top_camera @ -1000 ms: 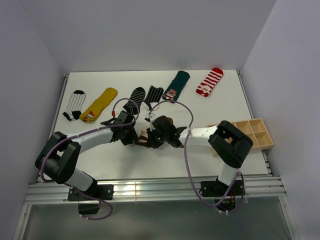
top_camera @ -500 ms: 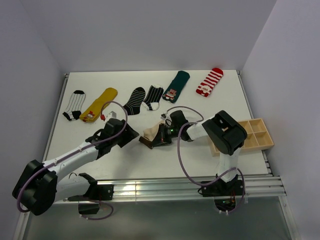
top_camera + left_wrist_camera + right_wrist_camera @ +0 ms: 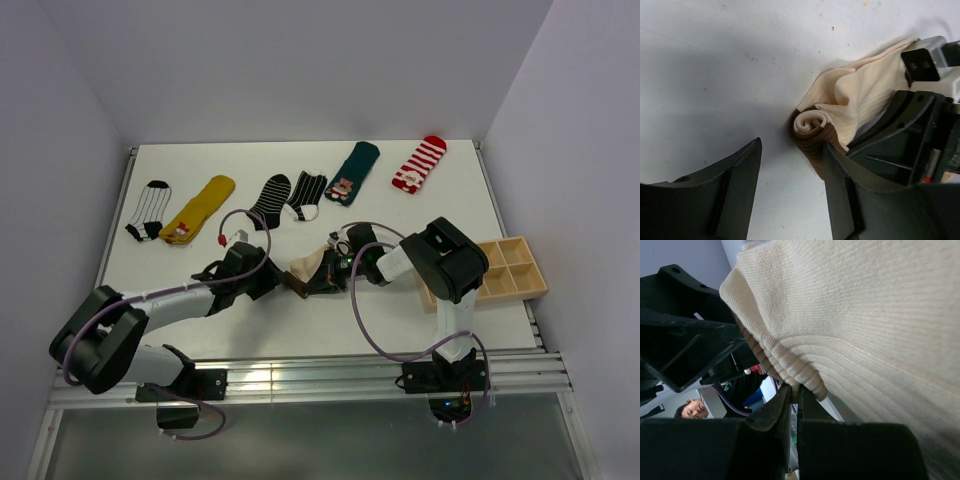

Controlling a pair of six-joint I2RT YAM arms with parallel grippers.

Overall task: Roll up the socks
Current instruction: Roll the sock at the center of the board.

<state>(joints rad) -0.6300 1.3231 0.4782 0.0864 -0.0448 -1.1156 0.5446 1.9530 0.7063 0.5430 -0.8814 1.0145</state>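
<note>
table [image 3: 400,215]: white, socks on it
wooden tray [image 3: 515,266]: right edge, well apart
six more socks [image 3: 268,200]: flat row at back
cream sock [image 3: 308,266]: mid-table, axis near-left to far-right, rolled brown-cuff end points left
left gripper [image 3: 275,283]: spread, at rolled end, one finger touching cuff
right gripper [image 3: 325,277]: pressed together, pinching the sock's unrolled part

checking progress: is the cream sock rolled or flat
Partly rolled: the cream sock shows a tight spiral at its brown end, the rest loose.
</note>
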